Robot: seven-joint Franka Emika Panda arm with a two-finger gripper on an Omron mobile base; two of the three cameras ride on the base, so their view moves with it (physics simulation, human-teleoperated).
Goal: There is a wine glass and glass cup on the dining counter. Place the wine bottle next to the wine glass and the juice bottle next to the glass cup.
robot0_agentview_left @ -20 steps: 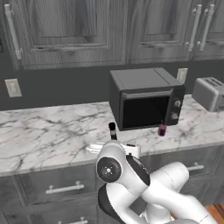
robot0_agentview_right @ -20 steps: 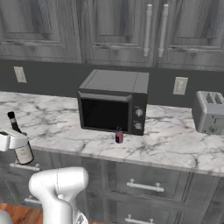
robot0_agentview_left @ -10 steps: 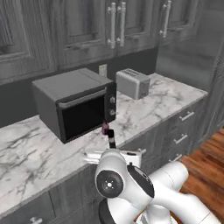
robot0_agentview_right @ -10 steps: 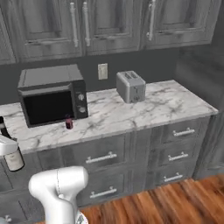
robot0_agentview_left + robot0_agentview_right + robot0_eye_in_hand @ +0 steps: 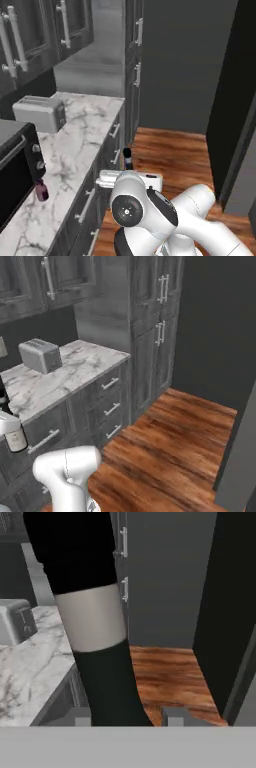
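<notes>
The left base view shows the juice bottle [image 5: 41,191] on the marble worktop [image 5: 75,150] beside the microwave [image 5: 15,170]. The hand view shows the jaws pinching the wine bottle [image 5: 95,632]. The right base view shows its label at the left edge.

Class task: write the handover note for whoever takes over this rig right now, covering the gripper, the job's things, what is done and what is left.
Gripper: shut on the wine bottle, carried upright off the counter.
Juice bottle: stands on the marble kitchen counter beside the microwave.
Wine glass, glass cup and dining counter: not seen from here.
Done: wine bottle picked up.
Left: set the wine bottle next to the wine glass, then fetch the juice bottle and place it next to the glass cup.
</notes>
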